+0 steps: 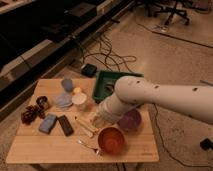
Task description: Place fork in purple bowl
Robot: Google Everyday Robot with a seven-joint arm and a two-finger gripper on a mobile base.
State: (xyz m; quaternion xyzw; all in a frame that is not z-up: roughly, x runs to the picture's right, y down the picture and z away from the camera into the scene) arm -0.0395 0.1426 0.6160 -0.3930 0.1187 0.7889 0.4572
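Observation:
The fork point(88, 145) is a small silver piece lying flat on the wooden table point(40, 147), just left of the orange-red bowl point(111, 140). The purple bowl point(131, 120) sits at the table's right side, behind the orange-red bowl, partly hidden by my white arm point(150, 95). My gripper point(98, 119) hangs at the end of the arm over the middle of the table, left of the purple bowl and behind the fork, apart from it. It holds nothing that I can see.
Pale yellowish sticks point(84, 125) lie under the gripper. A green tray point(104, 80) stands at the back. A white cup point(78, 99), grey-blue bowl point(66, 84), can point(42, 102), blue sponge point(47, 123) and black block point(65, 125) fill the left half. Cables lie on the floor behind.

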